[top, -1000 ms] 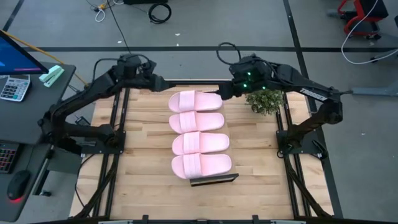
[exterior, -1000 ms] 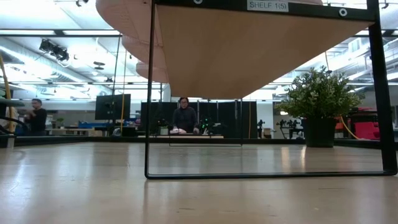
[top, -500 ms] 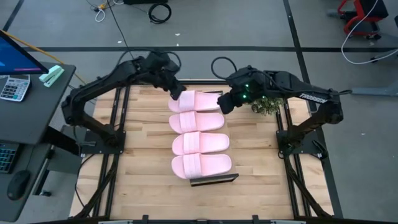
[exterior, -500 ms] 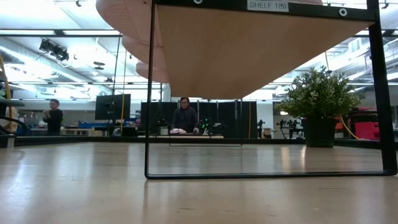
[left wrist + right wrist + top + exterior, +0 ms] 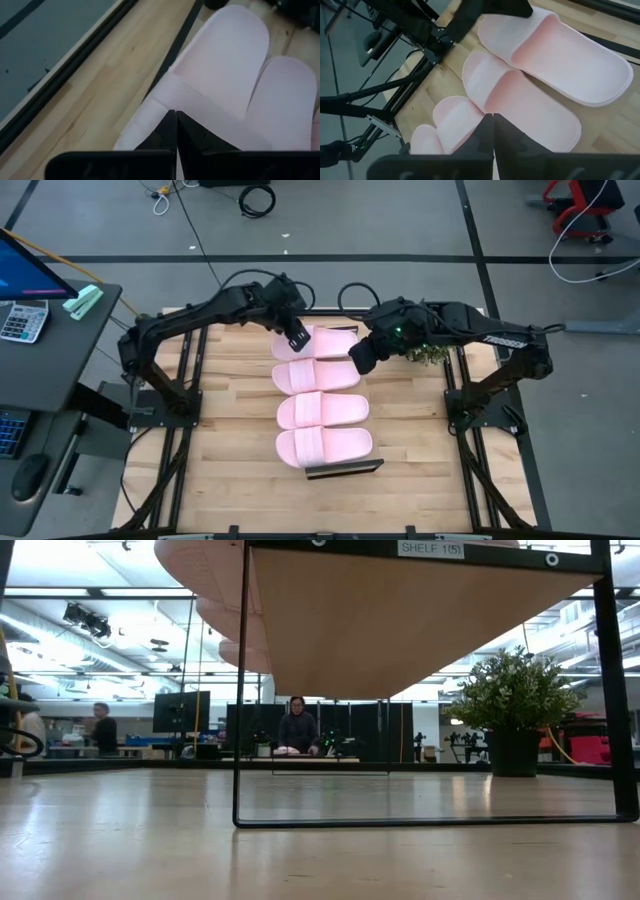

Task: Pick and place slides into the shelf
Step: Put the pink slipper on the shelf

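Potted plant [image 5: 513,710]: far right on tabletop.
Calculator [image 5: 22,321]: side desk, left.
Person [image 5: 297,730]: seated in room behind.

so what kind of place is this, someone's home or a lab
Most likely a robotics lab or workshop: an open hall with workbenches and people behind the table, cables on the grey floor, and a monitor beside the rig.

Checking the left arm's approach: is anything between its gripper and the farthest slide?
Nothing visible. The left gripper, fingers together, hangs right over the far slide at its strap. The right gripper sits off the second slide's other end.
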### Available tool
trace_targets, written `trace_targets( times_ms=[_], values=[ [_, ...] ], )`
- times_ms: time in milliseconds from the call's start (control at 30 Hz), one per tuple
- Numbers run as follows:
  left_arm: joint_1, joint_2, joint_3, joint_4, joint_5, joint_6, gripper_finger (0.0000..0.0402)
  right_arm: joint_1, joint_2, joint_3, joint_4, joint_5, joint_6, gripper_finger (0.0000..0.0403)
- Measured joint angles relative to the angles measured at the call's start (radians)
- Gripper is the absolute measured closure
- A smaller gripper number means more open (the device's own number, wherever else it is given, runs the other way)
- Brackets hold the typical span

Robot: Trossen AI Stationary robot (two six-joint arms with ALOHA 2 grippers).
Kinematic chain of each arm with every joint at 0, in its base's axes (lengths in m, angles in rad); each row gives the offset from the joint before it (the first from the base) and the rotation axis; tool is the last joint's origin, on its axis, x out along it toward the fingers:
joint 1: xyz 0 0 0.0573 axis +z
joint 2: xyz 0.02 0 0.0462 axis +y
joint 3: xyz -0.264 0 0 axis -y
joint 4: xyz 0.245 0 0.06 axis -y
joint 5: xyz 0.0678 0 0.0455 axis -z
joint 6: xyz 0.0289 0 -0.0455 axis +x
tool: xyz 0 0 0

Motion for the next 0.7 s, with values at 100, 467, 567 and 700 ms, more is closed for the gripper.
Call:
trace_targets(
  times_ms=[100, 467, 567, 700],
  values=[
    [-0.012, 0.019, 0.001, 0.002, 0.0, 0.007, 0.0397, 0.0, 0.0, 0.0, 0.0, 0.0, 0.0, 0.0398],
    [-0.046, 0.077, 0.002, 0.007, 0.002, 0.005, 0.0394, -0.001, 0.0, 0.0, 0.0, 0.022, 0.002, 0.0401],
    [-0.047, 0.085, 0.002, 0.007, 0.003, -0.002, 0.0397, -0.001, 0.0, 0.0, 0.0, 0.027, 0.002, 0.04],
    [-0.047, 0.085, 0.0, 0.018, 0.003, -0.003, 0.0396, -0.001, 0.0, 0.0, 0.0, 0.027, 0.002, 0.0401]
  ],
)
